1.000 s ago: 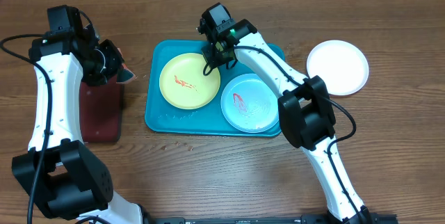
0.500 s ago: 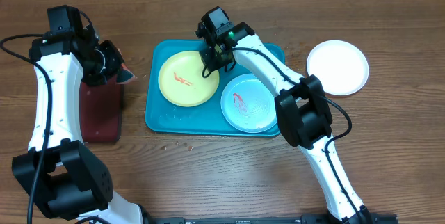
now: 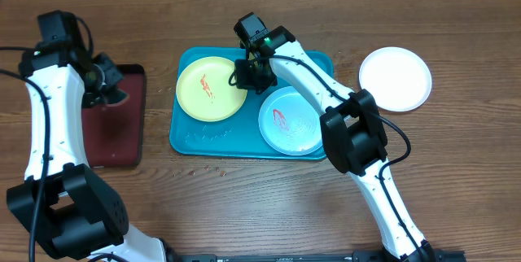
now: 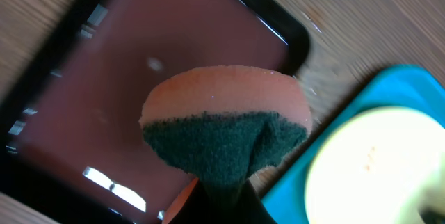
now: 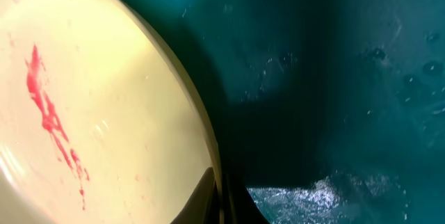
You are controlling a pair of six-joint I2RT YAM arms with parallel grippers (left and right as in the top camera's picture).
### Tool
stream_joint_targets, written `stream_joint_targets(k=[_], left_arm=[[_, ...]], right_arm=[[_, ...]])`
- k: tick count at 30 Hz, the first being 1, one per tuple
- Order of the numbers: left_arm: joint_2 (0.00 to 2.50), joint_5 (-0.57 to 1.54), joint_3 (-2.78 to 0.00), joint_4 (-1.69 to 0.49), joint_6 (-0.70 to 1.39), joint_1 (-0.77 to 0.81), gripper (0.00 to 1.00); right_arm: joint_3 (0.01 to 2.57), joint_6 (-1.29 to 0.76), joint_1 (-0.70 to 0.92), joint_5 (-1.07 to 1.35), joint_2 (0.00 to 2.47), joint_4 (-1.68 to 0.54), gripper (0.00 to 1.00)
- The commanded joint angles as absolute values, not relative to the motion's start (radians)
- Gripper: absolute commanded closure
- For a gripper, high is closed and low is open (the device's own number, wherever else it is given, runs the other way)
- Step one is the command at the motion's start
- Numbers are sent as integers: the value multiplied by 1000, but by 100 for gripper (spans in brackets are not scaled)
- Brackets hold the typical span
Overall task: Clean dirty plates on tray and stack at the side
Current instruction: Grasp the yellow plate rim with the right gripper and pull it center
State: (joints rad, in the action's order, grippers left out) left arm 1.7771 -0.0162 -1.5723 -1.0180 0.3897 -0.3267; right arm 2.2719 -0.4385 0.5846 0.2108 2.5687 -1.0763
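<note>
On tray [image 3: 220, 141], pinching yellow plate [image 3: 194, 103] by right rim with right gripper [image 3: 248, 75], seemingly steadying it for wiping. Over red tray [image 3: 114, 136], clamping sponge [image 4: 226, 123] in left gripper [image 3: 104, 89]. Next, probably: carry sponge across and scrub red smear [image 3: 206, 88].

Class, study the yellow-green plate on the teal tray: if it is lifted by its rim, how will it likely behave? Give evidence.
Probably stiff: the yellow-green plate looks evenly round with the right gripper pinching only its rim. Likely light, since the rim looks thin. Possibly slippery: its surface is glossy and the tray looks wet.
</note>
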Motion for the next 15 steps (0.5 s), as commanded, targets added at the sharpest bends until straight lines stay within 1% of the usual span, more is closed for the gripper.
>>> stream_joint_targets(k=[1,5,15], left_arm=[[1812,-107,-1578,-996,383,-353,96],[1868,-46,-1578,-994,309,-372,96],[2023,-51,-1578,-936,292,-389,96]], right_arm=[[2259,-433,616,202,2600,-1108,96],[2258,-392,635,180,2600,-1107,96],[2258,-393,656,185,2600,-1135,96]])
